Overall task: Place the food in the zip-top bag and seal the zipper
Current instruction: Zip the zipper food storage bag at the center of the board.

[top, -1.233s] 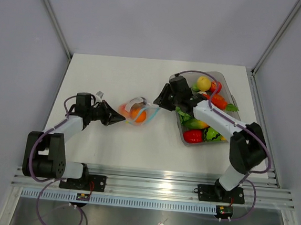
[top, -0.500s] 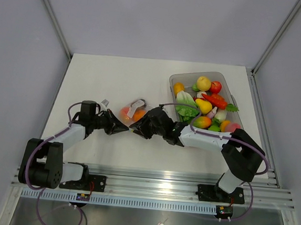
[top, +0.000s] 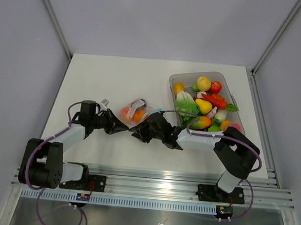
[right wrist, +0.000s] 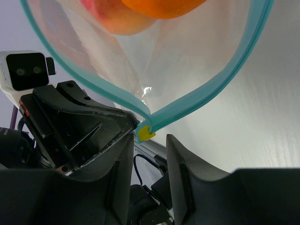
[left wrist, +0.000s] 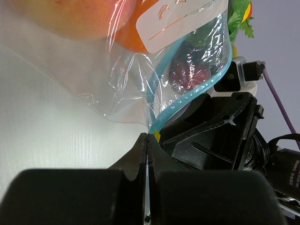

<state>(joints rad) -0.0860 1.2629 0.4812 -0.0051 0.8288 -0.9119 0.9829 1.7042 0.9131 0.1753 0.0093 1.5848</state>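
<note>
The zip-top bag (top: 135,111) lies on the desk (top: 100,82), just ahead of both end effectors, which meet tip to tip at its near corner. A peach (right wrist: 117,18) and an orange (right wrist: 164,7) are seen inside it. The left end effector (left wrist: 146,138) is clenched on the thin film at the corner where the zipper (right wrist: 206,93) ends. The right end effector (right wrist: 149,140) stands with its jaws parted and nothing between them, and the yellow tab (right wrist: 145,132) at the strip's end sits just beyond its fingertips.

The bag is judged light, soft and floppy, with slick film that is likely to crumple or slide under a loose pinch. The toy fruit inside is smooth and round and may roll and drag the film with it. The strip is the stiffest part, so it is judged the best place for a hold, right at its end beside the tab.

In the right wrist view the mouth is shown gaping in a wide loop, both sides of the strip apart, which the overhead view does not resolve. Both wrist views show the film nipped between shut fingers. Only the overhead view clearly shows the tray (top: 171,84) of other food, off to the right of the right end effector.
</note>
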